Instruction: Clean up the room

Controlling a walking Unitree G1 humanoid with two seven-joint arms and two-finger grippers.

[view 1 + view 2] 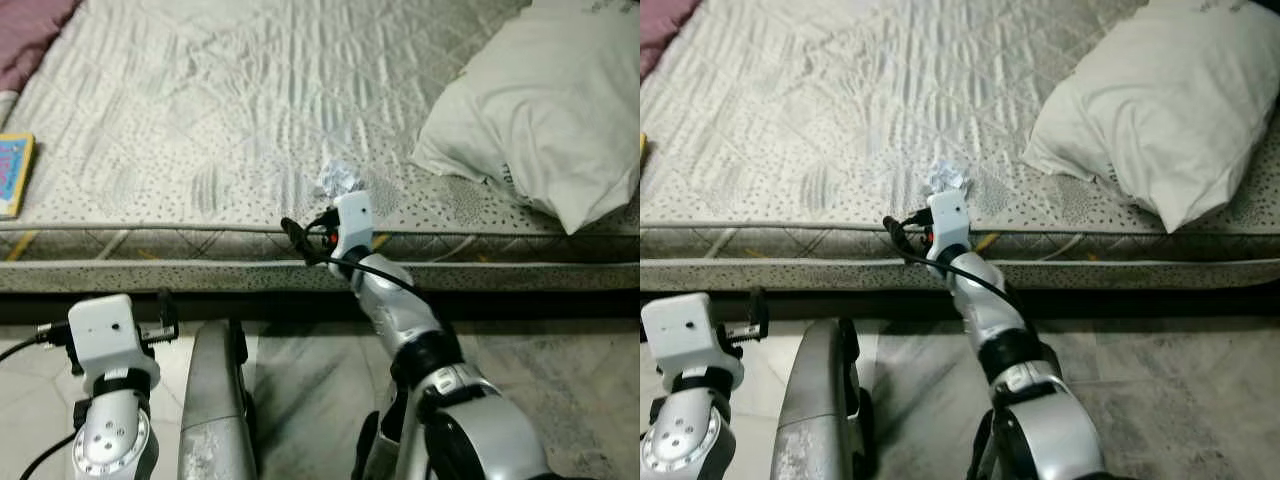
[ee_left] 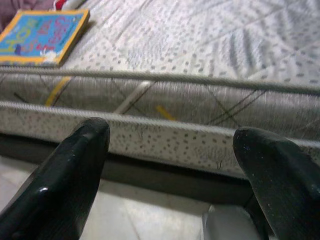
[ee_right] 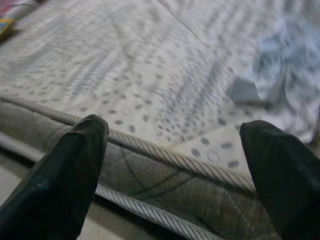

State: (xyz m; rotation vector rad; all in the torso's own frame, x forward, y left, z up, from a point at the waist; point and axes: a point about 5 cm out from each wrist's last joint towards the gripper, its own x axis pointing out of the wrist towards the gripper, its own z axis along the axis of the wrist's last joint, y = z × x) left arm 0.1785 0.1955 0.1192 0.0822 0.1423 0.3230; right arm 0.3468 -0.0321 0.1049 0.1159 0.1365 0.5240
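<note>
Home bedroom: quilted mattress [image 1: 250,110], white pillow [image 1: 550,110], book [image 1: 12,172].

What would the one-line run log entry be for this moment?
stage: reaching | right gripper: open, at mattress edge near crumpled paper | left gripper: open, low beside the bed | book: on mattress | pillow: on mattress

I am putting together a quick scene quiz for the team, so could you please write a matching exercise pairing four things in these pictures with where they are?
Things:
1. crumpled paper
2. pillow
3. book
4. left gripper

Places:
A. on the mattress, at the far left by its edge
B. low, beside the mattress side, above the floor
C. on the mattress near its front edge, just beyond the right gripper
D. on the right part of the mattress

Pairs: 1-C, 2-D, 3-A, 4-B
</note>
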